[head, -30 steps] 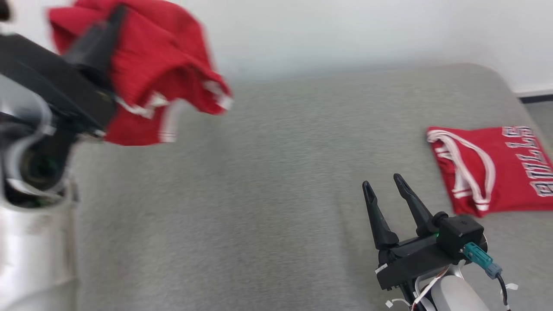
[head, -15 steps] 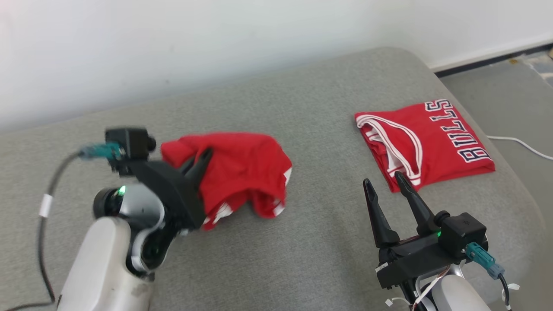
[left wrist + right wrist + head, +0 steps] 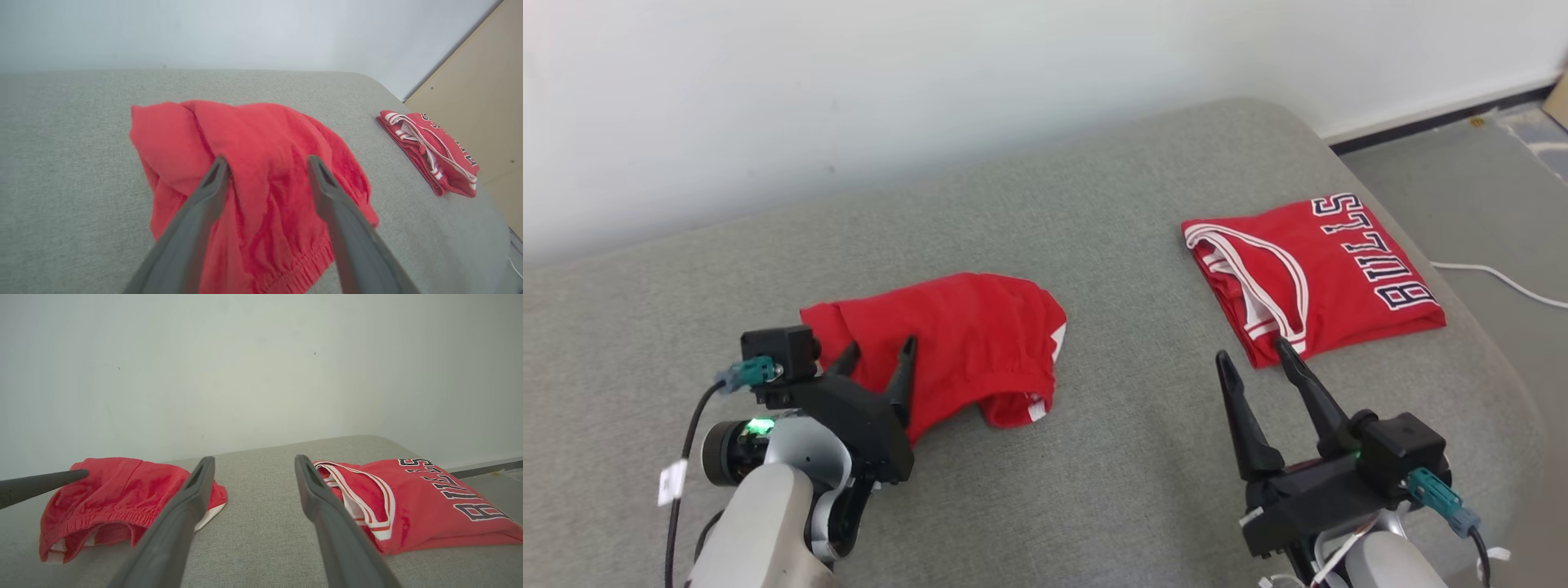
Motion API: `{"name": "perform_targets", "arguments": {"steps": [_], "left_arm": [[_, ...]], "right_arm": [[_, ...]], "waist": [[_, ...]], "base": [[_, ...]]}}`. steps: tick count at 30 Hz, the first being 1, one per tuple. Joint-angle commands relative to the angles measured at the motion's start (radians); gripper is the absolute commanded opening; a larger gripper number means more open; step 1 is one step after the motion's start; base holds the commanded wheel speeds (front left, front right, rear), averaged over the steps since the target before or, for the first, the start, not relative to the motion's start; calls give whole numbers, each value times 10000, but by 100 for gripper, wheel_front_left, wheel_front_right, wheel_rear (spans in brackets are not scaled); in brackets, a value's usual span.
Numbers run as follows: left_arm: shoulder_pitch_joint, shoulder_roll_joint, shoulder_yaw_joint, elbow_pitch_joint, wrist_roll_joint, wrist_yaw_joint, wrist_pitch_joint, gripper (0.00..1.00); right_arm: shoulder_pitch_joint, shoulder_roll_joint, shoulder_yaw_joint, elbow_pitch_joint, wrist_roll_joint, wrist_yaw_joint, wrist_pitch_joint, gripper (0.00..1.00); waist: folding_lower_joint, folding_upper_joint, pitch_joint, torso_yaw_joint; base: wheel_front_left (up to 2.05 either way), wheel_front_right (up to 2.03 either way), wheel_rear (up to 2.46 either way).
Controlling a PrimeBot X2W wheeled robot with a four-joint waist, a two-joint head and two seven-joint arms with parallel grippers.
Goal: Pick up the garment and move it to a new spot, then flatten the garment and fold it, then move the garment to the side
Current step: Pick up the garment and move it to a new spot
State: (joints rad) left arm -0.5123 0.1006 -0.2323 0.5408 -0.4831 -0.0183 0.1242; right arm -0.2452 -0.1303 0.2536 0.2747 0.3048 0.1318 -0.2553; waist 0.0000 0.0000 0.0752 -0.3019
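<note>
A crumpled red garment [image 3: 964, 343] with white trim lies bunched on the grey cushion [image 3: 1094, 474], left of middle; it also appears as the garment [image 3: 253, 179] and the garment [image 3: 110, 498]. My left gripper [image 3: 878, 353] hovers at its near-left edge, open, fingers apart with nothing between them; in its wrist view the left gripper [image 3: 265, 163] spans the cloth from above. My right gripper [image 3: 1254, 358] stands open at the lower right, empty, the right gripper [image 3: 253, 461] pointing between the two red pieces.
A folded red "BULLS" jersey [image 3: 1327, 269] lies at the cushion's right end, also the jersey [image 3: 416, 498]. A white wall [image 3: 931, 98] runs behind. Grey floor [image 3: 1462, 180] and a white cable [image 3: 1503, 282] lie to the right. A tan panel [image 3: 482, 102] stands beyond.
The left arm came down from high at the left with the red garment and set it on the cushion. Its jaws have opened and let the cloth go. The camera also shifted.
</note>
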Motion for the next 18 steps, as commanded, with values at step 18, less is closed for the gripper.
{"name": "perform_targets", "arguments": {"steps": [18], "left_arm": [[3347, 247, 1412, -2758, 139, 254, -3860, 100]], "right_arm": [[1265, -632, -1277, -690, -239, -23, 200, 100]], "waist": [[0, 0, -1042, 1844]], "base": [[0, 0, 0]]}}
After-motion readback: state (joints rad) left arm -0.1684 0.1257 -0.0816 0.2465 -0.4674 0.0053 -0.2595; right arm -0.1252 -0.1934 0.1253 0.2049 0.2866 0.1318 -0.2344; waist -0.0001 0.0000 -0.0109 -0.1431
